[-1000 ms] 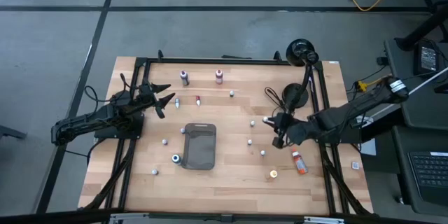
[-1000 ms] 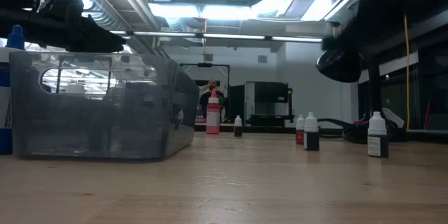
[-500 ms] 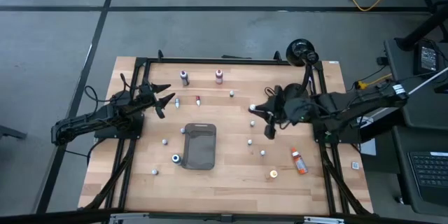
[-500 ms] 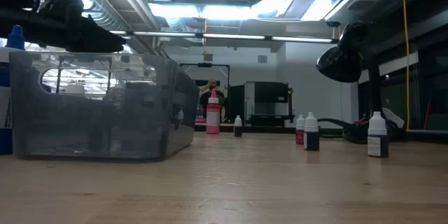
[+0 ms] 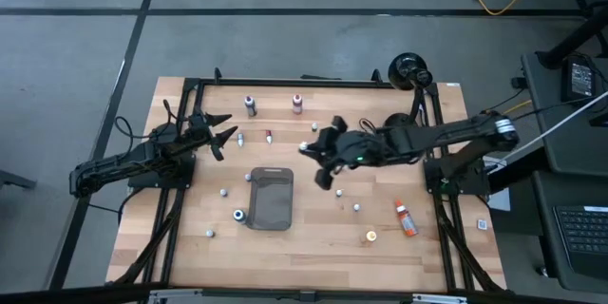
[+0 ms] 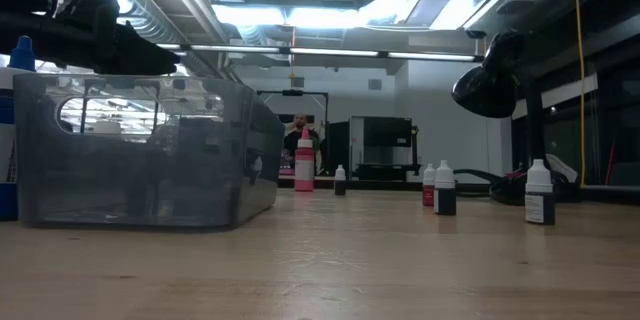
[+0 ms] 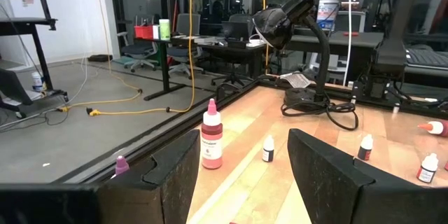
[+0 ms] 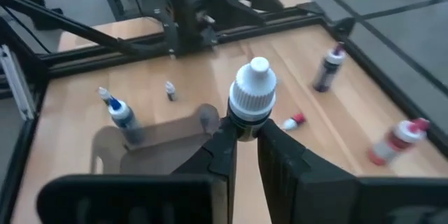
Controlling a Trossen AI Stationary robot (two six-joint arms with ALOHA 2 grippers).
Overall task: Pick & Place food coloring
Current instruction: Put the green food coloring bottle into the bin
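Just right of the dark grey tray (image 5: 270, 199), the right gripper (image 8: 241, 138) pinches a tiny white-capped bottle (image 8: 250, 98) below its cap. Light, rigid and slick, it probably wants that neck hold. Far left, the left gripper (image 5: 220, 130) waits with fingers apart.

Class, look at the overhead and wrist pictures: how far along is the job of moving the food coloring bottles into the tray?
Done: nothing visible inside the tray yet.

In hand: the right hand grips a white-capped bottle and sits above the table just right of the tray.

Left: many bottles are scattered on the table, such as the orange one lying flat. The left hand waits open at the left edge.
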